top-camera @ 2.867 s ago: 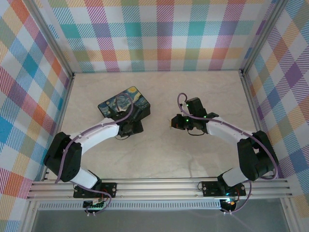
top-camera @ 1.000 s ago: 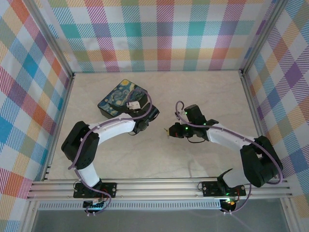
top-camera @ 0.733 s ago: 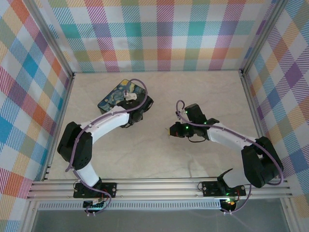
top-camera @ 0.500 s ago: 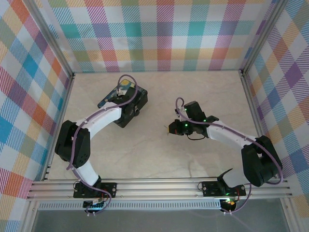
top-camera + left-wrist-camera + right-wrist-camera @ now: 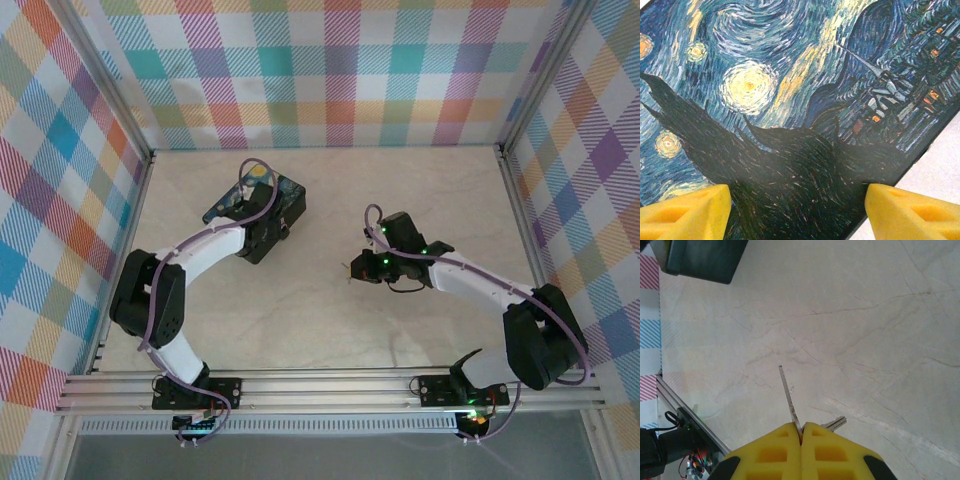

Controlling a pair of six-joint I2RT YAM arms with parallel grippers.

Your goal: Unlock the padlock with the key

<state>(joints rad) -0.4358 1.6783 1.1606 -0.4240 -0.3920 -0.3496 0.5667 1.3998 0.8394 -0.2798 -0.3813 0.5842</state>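
Pale, marble-veined table surface is smooth and matt, enclosed on three sides by walls of pastel plaid fabric, with a ribbed aluminium rail along the near edge. One rectangular dark box lies flat at left of centre. Its lid is painted in thick swirling strokes of blue, yellow and black, with round yellow stars and a small village at one corner. The left arm, white-shelled with black joints and a lilac cable, curves up from its base and bends over the box. The left gripper points down at the lid, its yellow, hollow-moulded fingertips standing wide apart with nothing between them. Whether they touch the lid cannot be told. The right arm reaches in from the right side, forearm low and roughly level, wrist showing small green lights, and ends well to the right of the box. The right gripper is pressed closed on the key, a thin, straight silvery blade projecting forward from the pads above bare table. A second, shorter silvery piece juts out just beside the pads. From the right wrist the box's dark corner sits far ahead of the key tip, well apart from it. The padlock's position cannot be determined.
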